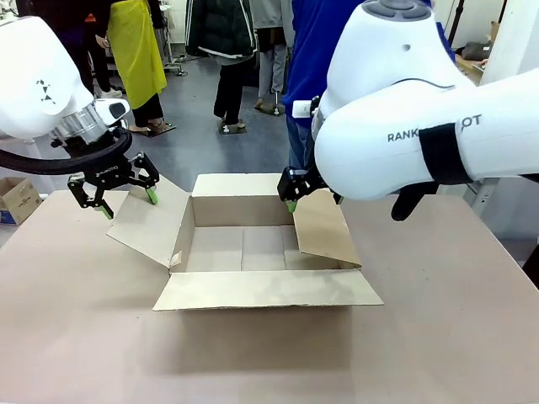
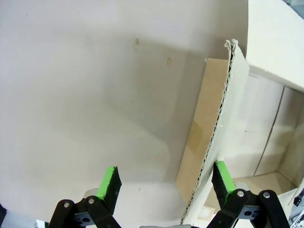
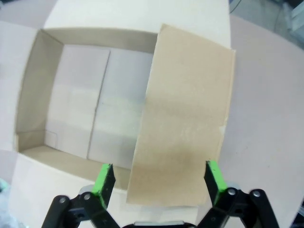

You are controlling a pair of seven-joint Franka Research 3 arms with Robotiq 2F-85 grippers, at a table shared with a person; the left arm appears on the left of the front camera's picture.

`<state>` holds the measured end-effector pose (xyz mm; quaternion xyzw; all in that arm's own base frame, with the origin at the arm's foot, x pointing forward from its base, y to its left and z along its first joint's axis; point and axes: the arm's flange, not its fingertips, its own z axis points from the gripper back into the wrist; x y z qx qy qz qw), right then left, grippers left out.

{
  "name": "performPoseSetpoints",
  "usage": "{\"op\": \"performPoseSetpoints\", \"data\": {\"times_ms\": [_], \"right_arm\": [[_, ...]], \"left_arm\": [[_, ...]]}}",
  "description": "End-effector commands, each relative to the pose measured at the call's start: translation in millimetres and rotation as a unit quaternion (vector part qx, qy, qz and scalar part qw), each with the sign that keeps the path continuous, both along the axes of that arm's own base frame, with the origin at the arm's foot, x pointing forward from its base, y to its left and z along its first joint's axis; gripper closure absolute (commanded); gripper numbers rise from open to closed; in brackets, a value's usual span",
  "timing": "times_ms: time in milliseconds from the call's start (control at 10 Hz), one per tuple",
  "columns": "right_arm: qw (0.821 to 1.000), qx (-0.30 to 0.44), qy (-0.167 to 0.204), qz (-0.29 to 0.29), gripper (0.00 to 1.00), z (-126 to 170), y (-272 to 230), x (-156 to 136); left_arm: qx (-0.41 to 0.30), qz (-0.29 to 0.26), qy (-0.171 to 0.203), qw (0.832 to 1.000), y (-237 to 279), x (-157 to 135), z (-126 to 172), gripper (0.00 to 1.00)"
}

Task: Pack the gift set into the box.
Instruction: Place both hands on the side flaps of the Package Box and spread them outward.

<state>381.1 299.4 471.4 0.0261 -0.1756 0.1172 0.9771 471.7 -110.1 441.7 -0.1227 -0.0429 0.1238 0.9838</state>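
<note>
brown carton [image 1: 240, 212] at the middle of the table [image 1: 84, 353], upright, three top flaps folded outward, the right one leaning inward over the opening, and its inner floor in plain view. near flap [image 1: 269, 289] lies almost flat toward the robot's side; far flap [image 1: 236, 185] leans away toward the person's side.

left gripper [image 1: 130, 204] hangs over the far corner of the left flap [image 1: 147, 223], which slopes up and out to the left. in the left wrist view the left gripper [image 2: 166, 176] has its jaws spread wide, with the flap's corrugated edge [image 2: 216, 137] running between the green pads, close beside one pad [image 2: 222, 175]; contact cannot be told.

right gripper [image 1: 293, 195], largely hidden behind its own arm, sits at the far end of the right flap [image 1: 324, 231]. in the right wrist view the right gripper [image 3: 158, 175] is likewise spread wide, its fingers standing on either side of that flap [image 3: 185, 118], nothing clamped.

a small cardboard box [image 1: 17, 198] stands beyond the table's far left corner; people stand farther off.
</note>
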Motion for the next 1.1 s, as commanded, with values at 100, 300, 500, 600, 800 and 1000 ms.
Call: {"op": "performPoseSetpoints", "data": {"times_ms": [100, 300, 500, 600, 800, 1000], "right_arm": [[0.993, -0.103, 0.004, 0.052, 0.00, -22.5, 64.6, 21.1], [0.989, -0.145, 0.031, 0.016, 0.00, -43.2, 79.5, 33.4], [0.982, -0.177, 0.060, -0.040, 0.00, -62.7, 82.2, 31.2], [0.986, -0.138, 0.066, -0.060, 0.00, -63.9, 75.9, 32.0], [0.988, -0.092, 0.073, -0.098, 0.00, -60.7, 65.0, 36.6], [0.984, -0.133, 0.058, -0.106, 0.00, -67.5, 67.4, 41.5]], "left_arm": [[0.009, 0.007, -0.003, 1.000, 0.6, -0.5, 2.0, 0.00], [0.009, 0.007, -0.003, 1.000, 0.6, -0.5, 2.0, 0.00], [0.009, 0.007, -0.003, 1.000, 0.6, -0.5, 2.0, 0.00], [0.009, 0.007, -0.003, 1.000, 0.6, -0.5, 2.0, 0.00], [0.009, 0.007, -0.003, 1.000, 0.6, -0.5, 2.0, 0.00], [0.009, 0.007, -0.003, 1.000, 0.6, -0.5, 2.0, 0.00]]}}
